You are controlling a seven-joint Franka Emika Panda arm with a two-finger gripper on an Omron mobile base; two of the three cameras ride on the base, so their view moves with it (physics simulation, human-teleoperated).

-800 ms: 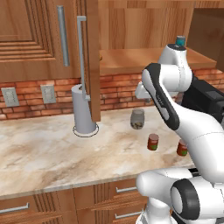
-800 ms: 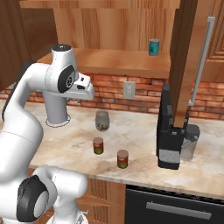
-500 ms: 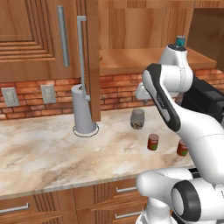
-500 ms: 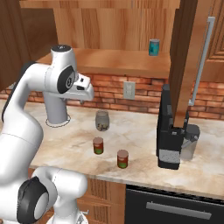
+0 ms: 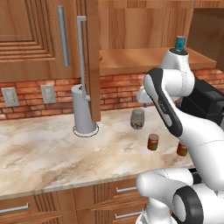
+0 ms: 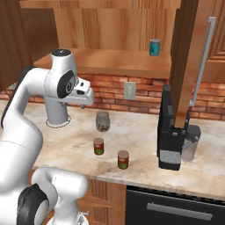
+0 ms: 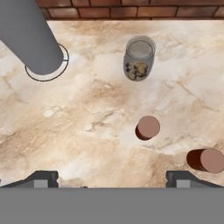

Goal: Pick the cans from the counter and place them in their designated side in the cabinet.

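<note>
The counter (image 7: 78,127) spreads below me. The cabinet (image 6: 118,57) stands open above it, a teal can (image 6: 154,47) on its shelf. A glass jar (image 7: 139,58) stands upright; both red cans (image 7: 148,127) (image 7: 205,160) sit just in front of it. My fingers (image 7: 112,178) are spread wide, empty.

cans (image 6: 99,146): red, green-and-white labels
surface (image 5: 43,153): beige-tan marbled
cabinet (image 5: 30,39): brown wood
shelf can (image 6: 154,47): teal
wall (image 6: 110,92): red brick
</note>
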